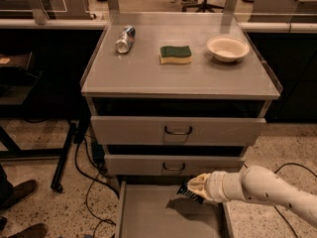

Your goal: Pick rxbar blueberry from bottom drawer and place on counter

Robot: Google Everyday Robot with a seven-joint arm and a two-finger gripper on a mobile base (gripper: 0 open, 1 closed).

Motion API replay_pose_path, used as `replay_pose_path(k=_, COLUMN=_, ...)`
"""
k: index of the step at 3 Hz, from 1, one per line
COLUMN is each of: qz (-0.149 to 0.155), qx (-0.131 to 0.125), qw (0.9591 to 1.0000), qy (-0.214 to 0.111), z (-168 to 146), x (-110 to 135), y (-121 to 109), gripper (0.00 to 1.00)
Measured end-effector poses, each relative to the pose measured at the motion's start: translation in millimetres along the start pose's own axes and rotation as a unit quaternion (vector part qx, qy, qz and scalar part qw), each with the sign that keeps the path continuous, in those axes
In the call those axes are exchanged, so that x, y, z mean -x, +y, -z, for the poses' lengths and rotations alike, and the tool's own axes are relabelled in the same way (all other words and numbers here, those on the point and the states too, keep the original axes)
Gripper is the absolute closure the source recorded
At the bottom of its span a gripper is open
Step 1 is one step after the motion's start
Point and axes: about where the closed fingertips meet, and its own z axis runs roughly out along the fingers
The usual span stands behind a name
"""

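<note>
We log the gripper (194,186) low over the open bottom drawer (148,217), claw clamped on the rxbar blueberry (189,194), bar clear of the drawer floor, counter (148,73) bearing can (125,38), sponge (176,54), bowl (228,48)

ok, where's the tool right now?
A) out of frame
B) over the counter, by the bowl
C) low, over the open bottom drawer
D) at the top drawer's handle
C: the tool is low over the open bottom drawer, under the two closed drawer fronts, with the dark rxbar blueberry at its tip, raised off the drawer floor.
</note>
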Motion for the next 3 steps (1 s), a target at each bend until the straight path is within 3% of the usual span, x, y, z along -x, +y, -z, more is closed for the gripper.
replay_pose_path(k=1, qz=0.009, qx=-0.004, qw=0.9999, qy=0.000, z=9, x=11, y=-9, gripper=1.00)
replay_pose_path(k=3, qz=0.068, qx=-0.048, qw=0.9965, qy=0.010, z=74, x=79, y=-57, gripper=1.00)
